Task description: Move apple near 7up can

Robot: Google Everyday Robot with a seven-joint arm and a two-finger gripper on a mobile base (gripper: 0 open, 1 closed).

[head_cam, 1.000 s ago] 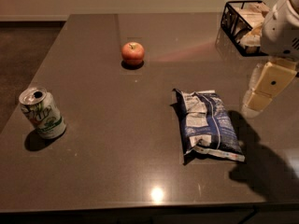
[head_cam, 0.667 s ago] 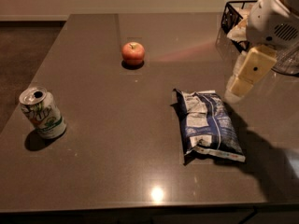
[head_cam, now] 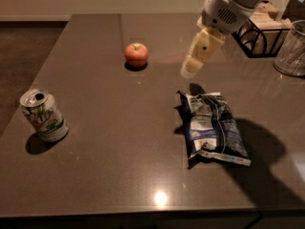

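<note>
The apple (head_cam: pixel 136 55) is small, round and red-orange, and sits on the dark table (head_cam: pixel 109 142) toward the far middle. The 7up can (head_cam: pixel 43 115), silver-white with green lettering, stands upright near the table's left edge, well apart from the apple. My gripper (head_cam: pixel 190 70) hangs above the table to the right of the apple, a little above and behind the chip bag, with nothing seen in it.
A blue-white crinkled chip bag (head_cam: pixel 213 126) lies right of centre. A black wire basket (head_cam: pixel 261 32) with items stands at the back right. A clear glass (head_cam: pixel 291 49) stands at the far right edge.
My arm and gripper have moved left and away from the right edge, toward the apple. The apple, the can and the chip bag have not moved.
</note>
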